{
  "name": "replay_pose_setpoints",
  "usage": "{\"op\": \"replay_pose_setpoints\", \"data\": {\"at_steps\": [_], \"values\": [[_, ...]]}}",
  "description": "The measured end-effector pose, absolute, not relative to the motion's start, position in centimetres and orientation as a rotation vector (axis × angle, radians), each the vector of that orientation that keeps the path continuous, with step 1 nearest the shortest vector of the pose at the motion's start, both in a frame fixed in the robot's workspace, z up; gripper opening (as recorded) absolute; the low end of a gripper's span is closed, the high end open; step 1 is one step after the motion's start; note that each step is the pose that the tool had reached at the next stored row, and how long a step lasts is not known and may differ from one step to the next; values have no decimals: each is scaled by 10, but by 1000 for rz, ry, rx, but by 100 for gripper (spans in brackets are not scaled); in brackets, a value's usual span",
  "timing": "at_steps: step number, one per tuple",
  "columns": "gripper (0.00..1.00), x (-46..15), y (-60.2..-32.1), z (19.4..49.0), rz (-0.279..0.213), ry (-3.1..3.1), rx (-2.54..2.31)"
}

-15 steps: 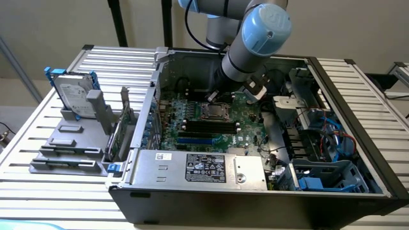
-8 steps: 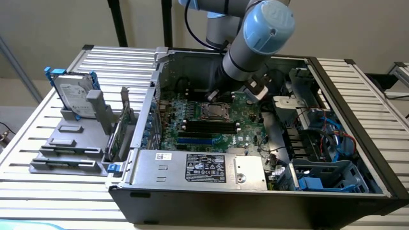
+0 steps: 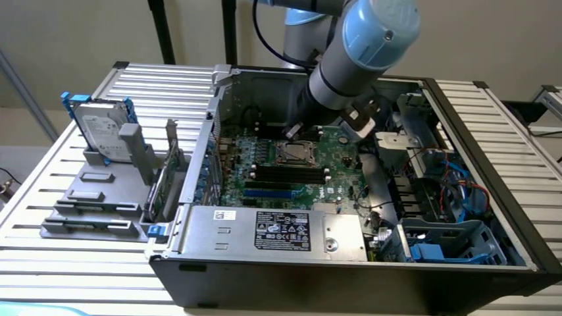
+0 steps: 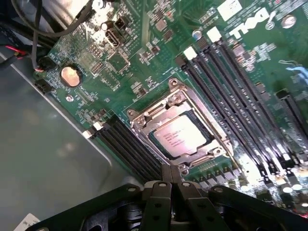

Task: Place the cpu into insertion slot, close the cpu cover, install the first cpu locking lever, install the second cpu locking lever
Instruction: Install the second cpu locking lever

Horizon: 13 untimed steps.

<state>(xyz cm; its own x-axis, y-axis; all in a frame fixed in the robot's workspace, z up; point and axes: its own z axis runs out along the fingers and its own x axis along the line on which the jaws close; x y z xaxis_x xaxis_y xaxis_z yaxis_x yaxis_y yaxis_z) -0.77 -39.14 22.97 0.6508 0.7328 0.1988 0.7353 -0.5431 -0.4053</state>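
- In the exterior view, the arm reached down into the open computer case (image 3: 491, 217), and its gripper (image 3: 293, 131) hung just above the motherboard (image 3: 263, 178) at the far edge of the CPU socket.
- From the gripper, the insertion slot (image 3: 296, 153) lay just toward five o'clock, close underneath; I judged the fingertips very near its rim, though I could not tell whether they touched.
- The power supply box (image 3: 263, 230) sat at six o'clock from the socket, and a hard drive (image 3: 104, 128) stood on the table at nine o'clock, well apart.
- In the wrist view, the gripper (image 4: 172, 185) showed its two fingers pressed together, narrow and holding nothing.
- The cpu (image 4: 179, 136) lay flat in the slot at twelve o'clock from the fingertips, silvery face up, its edges running diagonally, roughly from ten to four o'clock.
- The cpu cover (image 4: 166, 108) appeared to be down around the chip, its window framing the metal face.
- The fingertips sat just beside the cover's near corner, where I took a locking lever to run, though I could not make one out.
- Black memory slots (image 4: 231, 82) ran parallel to the socket on both sides.
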Motion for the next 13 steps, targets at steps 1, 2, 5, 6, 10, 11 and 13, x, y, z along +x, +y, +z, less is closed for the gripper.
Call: {"op": "replay_pose_setpoints", "data": {"at_steps": [1, 2, 5, 6, 10, 11, 13], "values": [[11, -8, -395, 231, -7, -1148, -2414], [11, -8, -398, 232, -6, -1148, -2414], [11, -9, -408, 233, -6, -1148, -2414], [11, -10, -411, 233, -7, -1148, -2414], [11, -16, -423, 233, -7, -1148, -2414], [11, -18, -426, 233, -6, -1148, -2414], [11, -22, -431, 233, -7, -1148, -2414]]}}
